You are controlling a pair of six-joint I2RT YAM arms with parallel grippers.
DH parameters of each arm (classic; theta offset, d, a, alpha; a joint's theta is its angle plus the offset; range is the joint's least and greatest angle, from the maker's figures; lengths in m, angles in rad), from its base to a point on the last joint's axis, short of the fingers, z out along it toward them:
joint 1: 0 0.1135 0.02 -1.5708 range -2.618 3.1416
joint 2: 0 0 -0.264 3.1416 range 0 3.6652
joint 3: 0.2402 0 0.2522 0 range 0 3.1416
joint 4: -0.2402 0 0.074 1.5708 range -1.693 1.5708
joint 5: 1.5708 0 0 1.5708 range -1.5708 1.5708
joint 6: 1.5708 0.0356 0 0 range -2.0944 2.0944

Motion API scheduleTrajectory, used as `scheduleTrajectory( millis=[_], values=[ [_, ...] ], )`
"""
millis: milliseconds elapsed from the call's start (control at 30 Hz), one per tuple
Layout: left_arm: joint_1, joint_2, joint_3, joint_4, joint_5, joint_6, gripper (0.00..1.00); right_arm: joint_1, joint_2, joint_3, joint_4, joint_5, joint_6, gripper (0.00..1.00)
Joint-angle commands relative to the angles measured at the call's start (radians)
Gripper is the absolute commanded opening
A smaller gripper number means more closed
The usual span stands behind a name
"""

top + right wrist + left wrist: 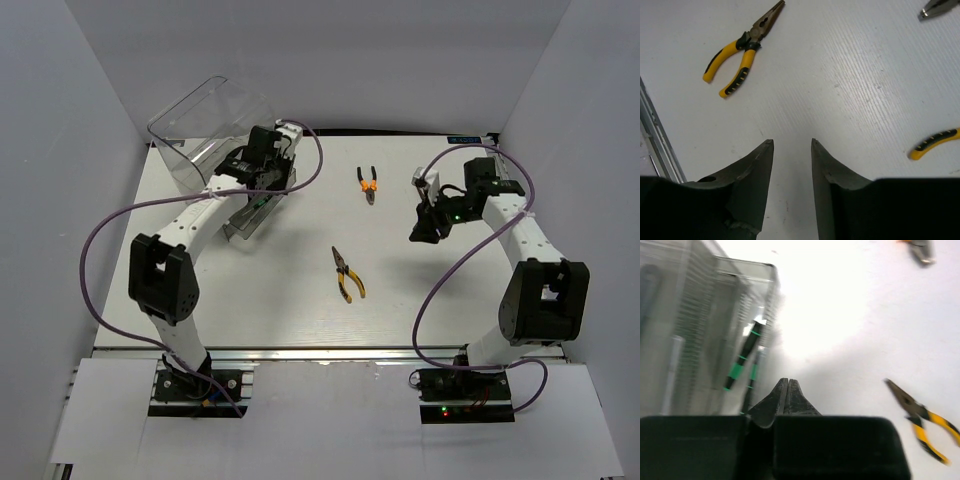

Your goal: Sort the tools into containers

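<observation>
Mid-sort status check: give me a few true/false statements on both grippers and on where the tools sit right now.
1. The left gripper is shut on nothing. True.
2. The right gripper grips the yellow-handled pliers. False: it is open and empty, and those pliers lie on the table.
3. Green-banded screwdrivers lie in the clear drawer. True.
4. The orange-handled pliers are in a drawer. False: they lie out on the table.
</observation>
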State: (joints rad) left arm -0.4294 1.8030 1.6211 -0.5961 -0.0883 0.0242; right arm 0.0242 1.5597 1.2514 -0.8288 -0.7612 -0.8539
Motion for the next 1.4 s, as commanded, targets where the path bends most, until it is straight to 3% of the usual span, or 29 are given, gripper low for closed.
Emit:
scheduleTrajectory(
  millis=[0,133,233,367,433,500,533,667,800,1067,1367],
  values=[
    [-0.003,-0.045,-0.064,0.002,0.177,-0.098,0.00,0.039,-0.050,-0.013,-0.004,-0.052,-0.091,0.42],
    [-0.003,-0.004,-0.102,0.004,0.134,-0.107,0.00,0.062,-0.046,-0.017,0.014,-0.035,-0.082,0.22],
    [-0.003,0.033,-0.102,0.013,0.111,-0.107,0.00,0.074,-0.035,-0.009,0.031,-0.030,-0.060,0.13],
    [-0.003,0.084,-0.093,0.022,0.006,-0.104,0.00,0.088,-0.030,0.005,0.046,-0.023,-0.043,0.13],
    [-0.003,0.104,-0.075,0.024,-0.118,-0.113,0.03,0.091,-0.027,0.009,0.051,-0.017,-0.037,0.14],
    [-0.003,0.131,-0.060,0.021,-0.226,-0.129,0.13,0.092,-0.026,0.013,0.056,-0.013,-0.033,0.15],
    [-0.003,0.140,-0.049,0.022,-0.243,-0.130,0.26,0.092,-0.024,0.014,0.056,-0.013,-0.030,0.15],
    [-0.003,0.163,-0.029,0.024,-0.321,-0.135,0.53,0.094,-0.023,0.016,0.060,-0.009,-0.024,0.16],
    [-0.003,0.177,-0.006,0.025,-0.381,-0.125,0.68,0.095,-0.021,0.011,0.060,-0.013,-0.016,0.16],
    [-0.003,0.236,0.060,0.024,-0.455,-0.075,0.76,0.102,-0.023,0.014,0.057,-0.013,-0.014,0.17],
    [-0.003,0.181,0.066,0.012,-0.380,-0.079,0.76,0.102,-0.044,-0.012,0.043,-0.013,-0.022,0.18]
  ],
)
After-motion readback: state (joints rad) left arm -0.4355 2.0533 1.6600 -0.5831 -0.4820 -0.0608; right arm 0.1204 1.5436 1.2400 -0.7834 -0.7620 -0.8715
